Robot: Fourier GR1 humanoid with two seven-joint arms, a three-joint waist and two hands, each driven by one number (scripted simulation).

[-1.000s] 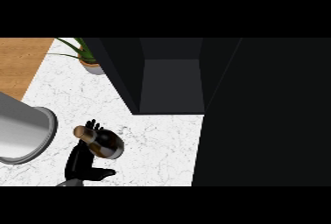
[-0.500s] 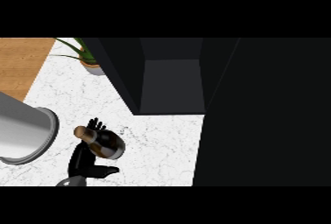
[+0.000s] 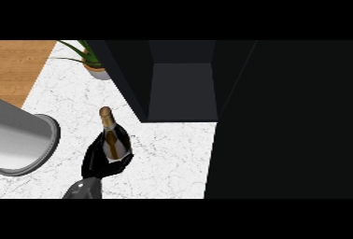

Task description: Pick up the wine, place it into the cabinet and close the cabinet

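Observation:
The wine bottle [image 3: 114, 140] is dark with a gold-foil neck that points toward the far side of the counter. My left hand [image 3: 98, 167] is curled round its lower body from below, and its forearm comes in at the lower left. The open cabinet [image 3: 183, 88] is a dark box with a grey inner floor, up and to the right of the bottle. Its black door [image 3: 283, 121] fills the right side of the view. My right hand does not show.
A large grey metal pot [image 3: 24, 144] stands at the left edge, close to the hand. A potted green plant [image 3: 92, 65] sits at the back left beside the cabinet. White marble counter [image 3: 172, 158] lies between hand and door; a wooden surface [image 3: 21, 65] at top left.
The bottle, slanting with its neck to the upper left before, now has the neck pointing away. The left hand has moved up and slightly right with it.

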